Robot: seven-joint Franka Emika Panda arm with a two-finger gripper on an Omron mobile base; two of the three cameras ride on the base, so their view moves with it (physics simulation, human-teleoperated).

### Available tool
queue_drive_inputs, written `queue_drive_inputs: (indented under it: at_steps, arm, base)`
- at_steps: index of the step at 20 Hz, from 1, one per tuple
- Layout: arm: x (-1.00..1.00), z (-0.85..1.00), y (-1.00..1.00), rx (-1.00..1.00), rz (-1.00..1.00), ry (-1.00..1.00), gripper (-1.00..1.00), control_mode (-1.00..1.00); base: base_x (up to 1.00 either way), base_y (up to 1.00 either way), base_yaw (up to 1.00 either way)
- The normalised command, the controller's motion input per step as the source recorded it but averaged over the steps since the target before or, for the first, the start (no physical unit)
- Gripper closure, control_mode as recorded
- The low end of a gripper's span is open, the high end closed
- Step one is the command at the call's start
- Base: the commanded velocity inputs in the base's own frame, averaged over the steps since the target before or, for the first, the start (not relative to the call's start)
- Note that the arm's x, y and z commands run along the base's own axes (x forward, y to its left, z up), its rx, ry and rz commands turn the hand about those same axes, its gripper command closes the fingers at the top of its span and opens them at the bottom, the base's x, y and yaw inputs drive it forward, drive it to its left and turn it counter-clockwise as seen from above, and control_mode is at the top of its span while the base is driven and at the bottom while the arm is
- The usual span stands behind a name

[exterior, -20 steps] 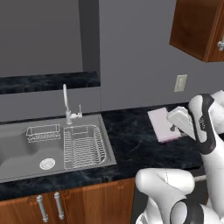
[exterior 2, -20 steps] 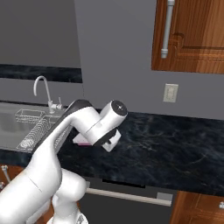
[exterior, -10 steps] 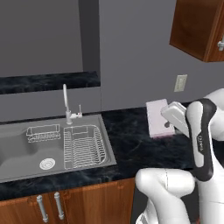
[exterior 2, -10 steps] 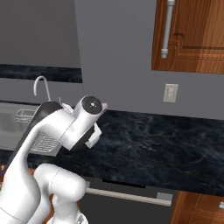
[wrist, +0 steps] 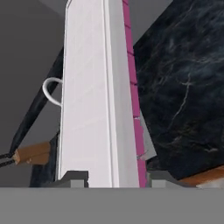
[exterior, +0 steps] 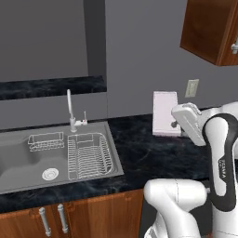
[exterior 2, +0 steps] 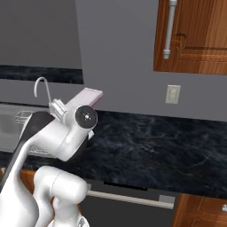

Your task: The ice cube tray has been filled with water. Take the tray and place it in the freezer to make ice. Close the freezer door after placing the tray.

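The gripper [wrist: 111, 177] is clamped on the ice cube tray [exterior: 165, 113], its two finger tips pressing the tray's flat faces from either side. The tray is lifted clear of the dark counter [exterior: 153, 158], tipped up steeply on edge above the counter's back edge, just beside the wall outlet [exterior: 191, 88]. The sink [exterior: 18, 158] with its faucet [exterior: 71, 109] sits well apart, toward the counter's left end.
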Motion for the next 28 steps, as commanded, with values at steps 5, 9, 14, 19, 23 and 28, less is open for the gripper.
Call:
queue_drive_inputs:
  at_steps: [5, 9, 14, 19, 23, 28]
  arm:
    - [-0.11, 0.28, -0.02, 0.13, 0.0, -0.06, 1.0, -1.0]
    - [-0.27, 0.23, 0.0, 0.0, 0.0, 0.0, 1.0, -1.0]
    - [-0.22, 0.2, -0.18, 0.06, 0.05, 0.02, 1.0, -1.0]
    - [-0.46, 0.29, -0.3, 0.11, 0.14, 0.0, 1.0, -1.0]
    - [-0.66, 0.47, -0.06, 0.04, 0.13, -0.03, 1.0, -1.0]
    - [-0.56, 0.48, 0.0, 0.0, 0.06, -0.03, 1.0, -1.0]
  base:
    - [0.0, 0.0, 0.0]
    - [0.0, 0.0, 0.0]
    - [0.0, 0.0, 0.0]
    - [0.0, 0.0, 0.0]
    - [0.0, 0.0, 0.0]
    - [0.0, 0.0, 0.0]
